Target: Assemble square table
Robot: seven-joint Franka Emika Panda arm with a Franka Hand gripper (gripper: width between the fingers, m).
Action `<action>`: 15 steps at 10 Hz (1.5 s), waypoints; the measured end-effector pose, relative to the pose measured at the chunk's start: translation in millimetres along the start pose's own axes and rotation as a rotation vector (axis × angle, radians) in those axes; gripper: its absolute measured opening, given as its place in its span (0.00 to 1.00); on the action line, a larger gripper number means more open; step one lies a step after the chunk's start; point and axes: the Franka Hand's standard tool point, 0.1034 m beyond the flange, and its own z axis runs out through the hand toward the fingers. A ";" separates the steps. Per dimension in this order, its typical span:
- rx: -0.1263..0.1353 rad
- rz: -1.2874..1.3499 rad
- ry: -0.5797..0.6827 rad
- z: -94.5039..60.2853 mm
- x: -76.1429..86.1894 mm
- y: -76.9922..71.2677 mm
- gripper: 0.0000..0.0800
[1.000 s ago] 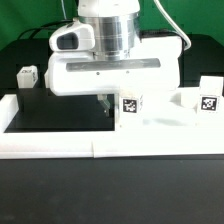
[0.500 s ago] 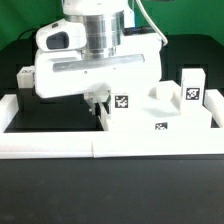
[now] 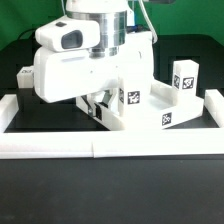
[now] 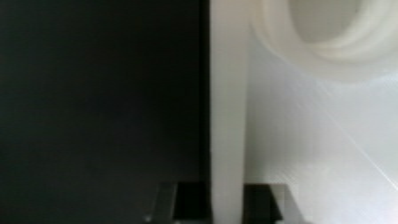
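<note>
Wrist view shows the gripper [image 4: 224, 202] clamped on the edge of the white square plate [image 4: 302, 140], near a round corner socket [image 4: 334, 25].

No lettering, numbers or brands legible. Only coded black-and-white squares (patterns, not text): plate-edge tag [image 3: 167, 119] on square table plate [image 3: 150, 101], leg tag [image 3: 186, 83] on upright leg [image 3: 186, 66].

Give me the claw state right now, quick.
Claw: closed, clamped on the edge of the white square table plate.
</note>
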 end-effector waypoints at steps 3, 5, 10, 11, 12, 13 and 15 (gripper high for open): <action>-0.009 -0.224 -0.012 0.1 -4.6 6.3 0.08; -0.019 -0.353 -0.025 1.1 0.0 3.3 0.08; -0.084 -0.618 -0.016 1.0 11.1 -0.1 0.09; -0.097 -0.689 -0.010 1.6 20.8 -12.7 0.09; -0.090 -0.727 -0.006 1.4 30.8 -24.4 0.09; -0.078 -0.763 -0.012 0.0 42.5 -34.5 0.09; -0.081 -0.860 -0.010 -3.9 69.0 -49.4 0.09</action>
